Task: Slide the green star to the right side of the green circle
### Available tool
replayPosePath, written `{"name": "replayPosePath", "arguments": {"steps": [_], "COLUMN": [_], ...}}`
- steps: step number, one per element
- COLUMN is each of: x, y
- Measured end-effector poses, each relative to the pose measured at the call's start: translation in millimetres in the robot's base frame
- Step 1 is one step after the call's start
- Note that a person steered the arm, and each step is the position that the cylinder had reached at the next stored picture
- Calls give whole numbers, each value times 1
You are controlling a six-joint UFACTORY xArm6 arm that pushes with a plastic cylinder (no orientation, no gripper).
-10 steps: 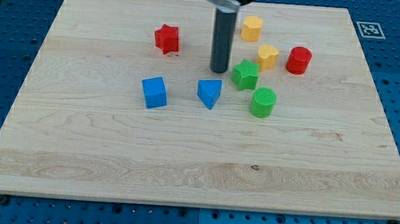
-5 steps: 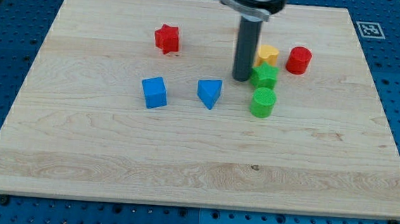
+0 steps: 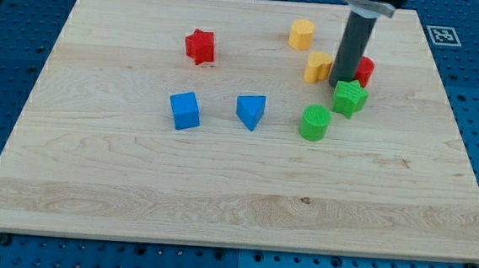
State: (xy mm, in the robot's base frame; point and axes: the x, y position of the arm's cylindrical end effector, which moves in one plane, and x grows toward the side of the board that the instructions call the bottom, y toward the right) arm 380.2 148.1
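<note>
Camera view: my tip (image 3: 339, 84) – no pincer, nothing grasped – touches green star (image 3: 349, 98), upper-right of green circle (image 3: 315, 122) – nearly there.

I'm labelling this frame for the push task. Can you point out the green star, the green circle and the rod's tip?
green star (image 3: 350, 98), camera view, top face.
green circle (image 3: 315, 121), camera view, top face.
my tip (image 3: 339, 84), camera view, rod's very end.
</note>
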Motion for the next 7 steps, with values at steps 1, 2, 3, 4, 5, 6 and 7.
{"name": "replayPosePath", "arguments": {"steps": [1,2,3,4,5,6,7], "x": [4,8,7,8,14,30,39], "y": [20,19,-7,-16,-16,-16,-10]}}
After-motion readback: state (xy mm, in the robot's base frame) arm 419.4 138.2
